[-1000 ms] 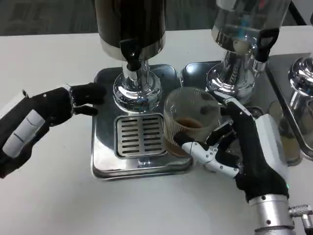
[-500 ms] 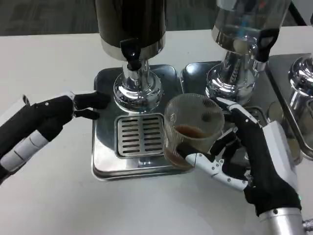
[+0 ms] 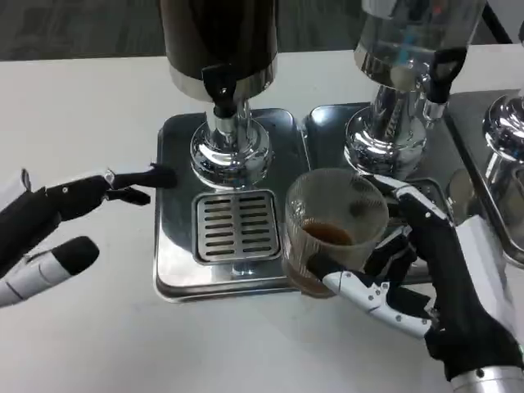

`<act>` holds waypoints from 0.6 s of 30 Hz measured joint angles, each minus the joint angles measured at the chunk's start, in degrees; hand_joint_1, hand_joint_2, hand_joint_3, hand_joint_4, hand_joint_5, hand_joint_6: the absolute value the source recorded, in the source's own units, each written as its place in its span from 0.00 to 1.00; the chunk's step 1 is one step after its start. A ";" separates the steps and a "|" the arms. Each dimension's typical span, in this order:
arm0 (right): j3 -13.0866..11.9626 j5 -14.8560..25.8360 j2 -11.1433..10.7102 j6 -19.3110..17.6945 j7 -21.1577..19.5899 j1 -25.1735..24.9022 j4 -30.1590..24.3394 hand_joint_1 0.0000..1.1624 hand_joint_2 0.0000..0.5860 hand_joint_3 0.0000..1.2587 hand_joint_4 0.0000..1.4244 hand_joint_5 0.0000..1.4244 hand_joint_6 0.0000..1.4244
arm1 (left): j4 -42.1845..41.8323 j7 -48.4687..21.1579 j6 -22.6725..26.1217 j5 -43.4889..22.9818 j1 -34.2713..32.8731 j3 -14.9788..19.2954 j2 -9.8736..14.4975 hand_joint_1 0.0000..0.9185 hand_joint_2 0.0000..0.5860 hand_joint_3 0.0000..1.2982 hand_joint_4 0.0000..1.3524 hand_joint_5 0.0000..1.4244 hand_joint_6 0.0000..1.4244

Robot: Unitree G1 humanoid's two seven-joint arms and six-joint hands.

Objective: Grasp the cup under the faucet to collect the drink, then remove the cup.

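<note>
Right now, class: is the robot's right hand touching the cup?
Touching. In the head view the right hand wraps the cup, its fingers pressed against the ribbed wall.

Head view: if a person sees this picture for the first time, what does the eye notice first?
First, the clear ribbed cup with brown drink in its bottom, held by the right hand at the right edge of the slotted drip tray. Behind the tray stands the dark dispenser with its black faucet. The left hand is at the left, fingers pointing toward the dispenser.
</note>
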 measured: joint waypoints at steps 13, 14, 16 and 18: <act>-0.33 0.18 -0.83 -0.01 1.29 4.29 -2.33 0.62 0.41 0.46 0.52 0.61 0.71 | -0.82 0.09 -12.12 0.56 4.70 -0.64 2.64 0.00 0.21 0.10 0.00 0.02 0.11; -0.33 0.22 -0.91 -0.01 1.36 4.39 -2.40 0.62 0.41 0.46 0.52 0.61 0.71 | -0.82 0.27 -13.04 0.84 4.79 -0.64 2.85 0.00 0.21 0.09 0.00 0.00 0.11; -0.33 0.30 -0.96 -0.01 1.43 4.52 -2.82 0.62 0.41 0.46 0.52 0.61 0.71 | -0.86 0.50 -14.55 1.65 4.97 -0.70 3.73 0.00 0.21 0.08 0.00 0.00 0.10; -0.34 0.37 -1.06 -0.02 1.54 4.83 -3.67 0.62 0.41 0.46 0.52 0.61 0.71 | -0.90 0.94 -16.43 2.32 5.41 -0.84 4.53 0.00 0.21 0.06 0.00 0.00 0.09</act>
